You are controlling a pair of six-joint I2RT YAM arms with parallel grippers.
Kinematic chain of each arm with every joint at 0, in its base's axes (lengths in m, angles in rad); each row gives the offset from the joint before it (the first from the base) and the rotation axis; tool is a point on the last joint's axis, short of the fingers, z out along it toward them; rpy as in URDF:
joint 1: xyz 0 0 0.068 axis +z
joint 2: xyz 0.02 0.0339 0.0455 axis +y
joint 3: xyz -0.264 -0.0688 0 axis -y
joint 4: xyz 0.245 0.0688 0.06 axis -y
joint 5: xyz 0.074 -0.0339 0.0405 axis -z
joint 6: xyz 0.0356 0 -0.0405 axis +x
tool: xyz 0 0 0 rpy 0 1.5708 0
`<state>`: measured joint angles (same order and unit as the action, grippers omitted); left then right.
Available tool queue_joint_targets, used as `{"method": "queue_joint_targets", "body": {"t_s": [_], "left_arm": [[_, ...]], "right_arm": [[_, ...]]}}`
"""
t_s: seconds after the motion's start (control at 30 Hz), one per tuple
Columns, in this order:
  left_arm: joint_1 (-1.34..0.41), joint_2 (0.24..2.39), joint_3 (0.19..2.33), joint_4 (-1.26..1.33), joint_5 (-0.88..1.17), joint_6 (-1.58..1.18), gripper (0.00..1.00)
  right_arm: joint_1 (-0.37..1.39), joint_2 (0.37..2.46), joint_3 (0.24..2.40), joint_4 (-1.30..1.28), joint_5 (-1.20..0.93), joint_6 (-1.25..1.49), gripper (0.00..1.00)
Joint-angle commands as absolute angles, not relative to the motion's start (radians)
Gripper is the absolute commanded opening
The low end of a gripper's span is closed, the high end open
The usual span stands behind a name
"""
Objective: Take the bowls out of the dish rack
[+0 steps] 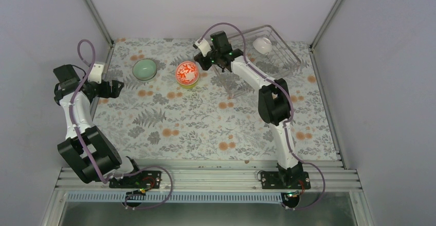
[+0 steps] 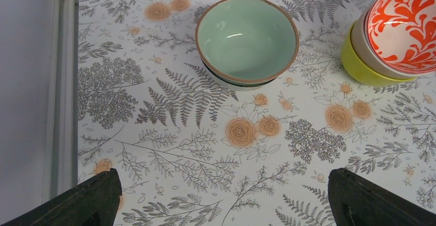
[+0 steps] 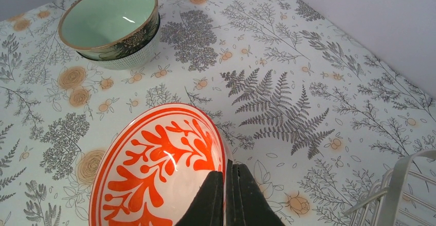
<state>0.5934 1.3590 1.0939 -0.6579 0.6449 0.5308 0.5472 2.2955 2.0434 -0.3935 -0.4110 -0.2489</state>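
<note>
The red-orange patterned bowl (image 1: 187,73) sits nested in the yellow-green bowl (image 2: 360,68) on the floral table, left of the dish rack (image 1: 280,61). My right gripper (image 3: 226,181) is shut on the patterned bowl's right rim (image 3: 154,169), one finger inside and one outside; in the top view it (image 1: 200,67) is at that rim. The mint green bowl (image 1: 144,69) sits stacked in another bowl on the table further left and also shows in the left wrist view (image 2: 247,38) and right wrist view (image 3: 108,18). The white bowl (image 1: 262,44) lies in the rack. My left gripper (image 2: 221,200) is open and empty, near the mint bowl.
The rack's wire corner (image 3: 406,185) shows at the right wrist view's lower right. Grey enclosure walls and a metal frame post (image 2: 61,82) border the table on the left; the rack stands at the back right corner.
</note>
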Motion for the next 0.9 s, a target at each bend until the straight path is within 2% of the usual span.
{"method": "queue_joint_targets", "body": {"t_s": [0.0, 0.6, 0.87], "left_arm": [[0.601, 1.362, 1.089, -0.640, 0.674, 0.535, 1.00], [0.610, 1.370, 1.082, -0.635, 0.682, 0.537, 1.00], [0.611, 1.364, 1.085, -0.643, 0.689, 0.544, 1.00]], "right_arm": [[0.543, 2.319, 2.079, -0.415, -0.443, -0.236, 0.03], [0.541, 2.403, 2.113, -0.481, -0.424, -0.249, 0.03], [0.541, 2.331, 2.137, -0.478, -0.427, -0.254, 0.03]]}}
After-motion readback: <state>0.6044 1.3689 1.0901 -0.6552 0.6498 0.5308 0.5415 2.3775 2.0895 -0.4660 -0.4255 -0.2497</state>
